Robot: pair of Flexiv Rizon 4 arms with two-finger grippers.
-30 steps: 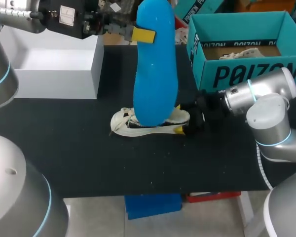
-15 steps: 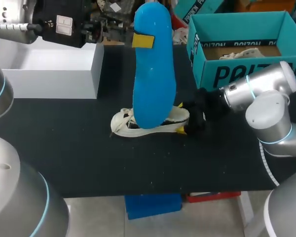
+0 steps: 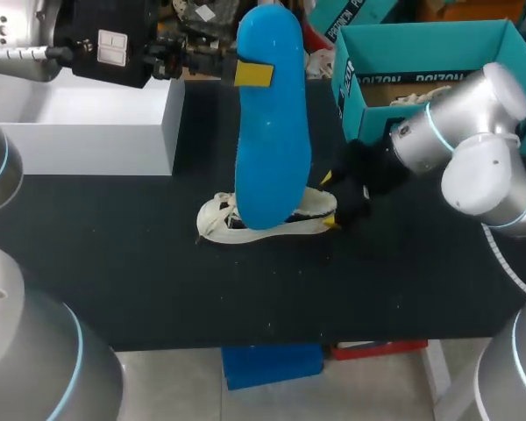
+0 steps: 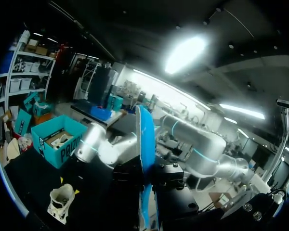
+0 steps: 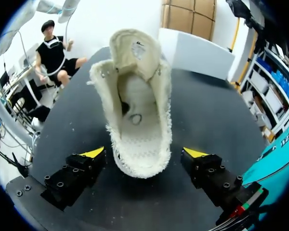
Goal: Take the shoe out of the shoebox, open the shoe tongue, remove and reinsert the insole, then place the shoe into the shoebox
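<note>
L gripper (image 3: 251, 73) clamped the blue insole (image 3: 272, 132) near its top end, holding it upright, lower end just over the shoe (image 5: 137, 115). Shoe lay on the table (image 3: 140, 281), outside the shoebox (image 3: 438, 132), long axis running straight ahead of the R gripper (image 5: 144, 154), heel nearest. R fingers stood apart either side of the heel, not touching. Reinsertion probably falls to the L arm, w/ R bracing.
</note>
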